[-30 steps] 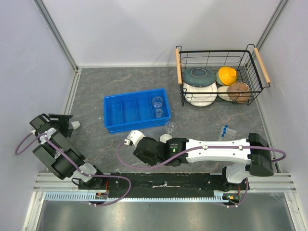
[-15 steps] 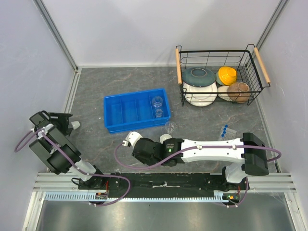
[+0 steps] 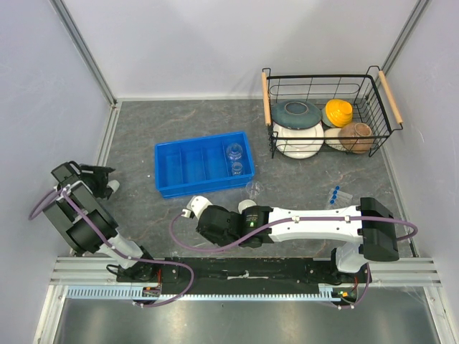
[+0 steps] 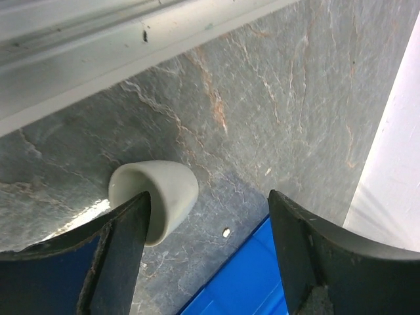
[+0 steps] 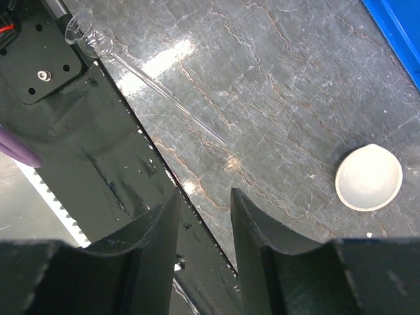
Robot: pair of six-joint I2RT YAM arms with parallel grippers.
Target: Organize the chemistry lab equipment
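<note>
Tiny white cup (image 4: 164,197) lies on its side on the table (image 4: 295,98) near the left edge. Its mouth is partly hidden behind one finger of the left gripper (image 4: 209,197), and its long axis crosses the wide, empty jaws. The right gripper (image 5: 203,197), narrowly parted and empty, is well apart from it.

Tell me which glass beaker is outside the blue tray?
The beaker on the tabletop by the tray's near-right corner; the other two sit inside its rightmost compartment.

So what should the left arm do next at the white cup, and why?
Probably shift the left gripper sideways until it straddles the cup. Its jaws stand open, but the cup, lying on its side, sits partly behind one finger, off centre.
</note>
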